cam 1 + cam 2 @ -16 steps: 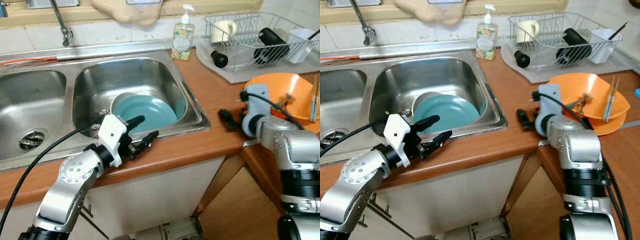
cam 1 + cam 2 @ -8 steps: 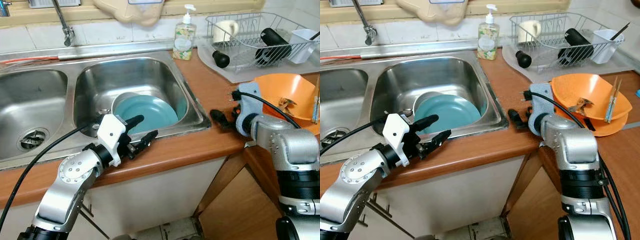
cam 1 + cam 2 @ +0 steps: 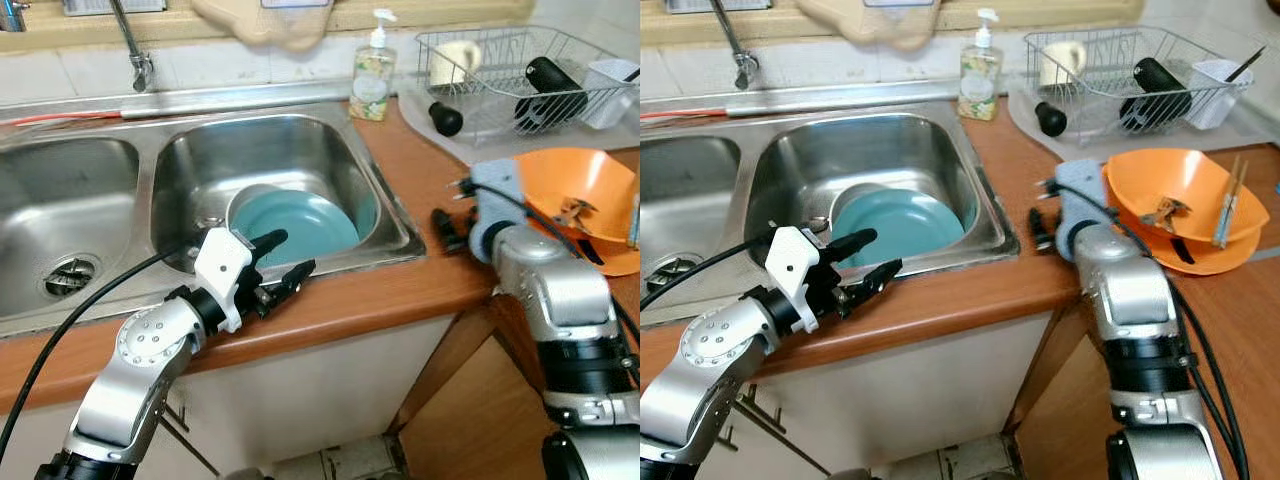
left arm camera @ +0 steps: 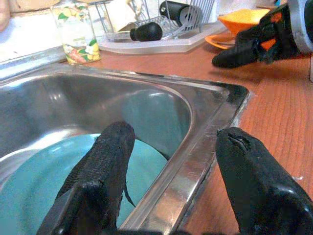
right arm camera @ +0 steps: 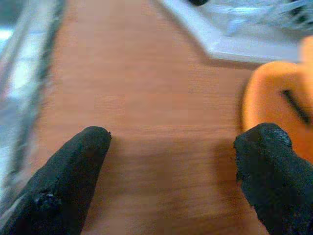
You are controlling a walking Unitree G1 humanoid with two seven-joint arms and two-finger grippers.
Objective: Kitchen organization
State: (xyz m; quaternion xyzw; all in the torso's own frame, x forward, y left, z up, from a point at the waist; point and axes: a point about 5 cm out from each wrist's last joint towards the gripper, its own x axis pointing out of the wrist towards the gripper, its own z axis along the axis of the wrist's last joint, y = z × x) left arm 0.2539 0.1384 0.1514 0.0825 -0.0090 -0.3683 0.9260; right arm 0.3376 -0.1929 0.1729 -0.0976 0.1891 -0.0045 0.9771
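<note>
A teal plate (image 3: pixel 295 220) lies in the right basin of the steel sink (image 3: pixel 395 215). My left gripper (image 3: pixel 285 258) hovers open over the sink's front rim, one finger (image 4: pixel 98 176) above the plate (image 4: pixel 34 181), the other (image 4: pixel 254 181) above the wooden counter. My right gripper (image 3: pixel 445 228) rests low over the counter between the sink and the stacked orange bowls (image 3: pixel 575 195). It stands open, its fingers (image 5: pixel 68 171) wide apart with bare wood between them and an orange bowl (image 5: pixel 266 93) to one side.
A soap bottle (image 3: pixel 370 68) stands behind the sink's right corner. A wire dish rack (image 3: pixel 520 70) on a tray holds a cup, a black bottle and a white holder. Chopsticks lean in the orange bowls. The faucet (image 3: pixel 135 50) hangs over the divider. The left basin has a drain (image 3: pixel 65 278).
My right forearm has swung left and its gripper has turned on the counter, edging nearer the sink. The left arm has kept still.
</note>
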